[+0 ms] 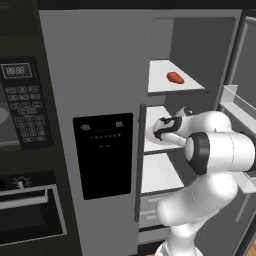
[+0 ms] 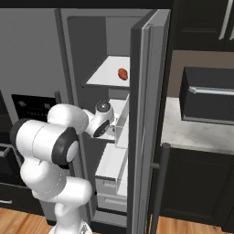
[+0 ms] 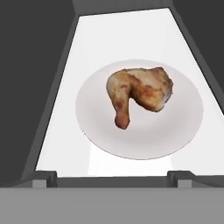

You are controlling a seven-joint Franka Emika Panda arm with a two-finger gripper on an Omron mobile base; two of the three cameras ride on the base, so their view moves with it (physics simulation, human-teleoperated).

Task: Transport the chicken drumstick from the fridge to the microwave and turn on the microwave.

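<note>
The tall grey-silver fridge [image 1: 95, 75] stands open so the white robot arm [image 1: 215, 150] can reach its middle white shelf [image 3: 131, 35]. There a round white plate [image 3: 183, 118] carries the golden-brown chicken drumstick [image 3: 140, 92], centred and easy to approach. The gripper [image 3: 112, 177] hovers near it, spread wide and holding nothing, apparently lining up a grasp.
</note>
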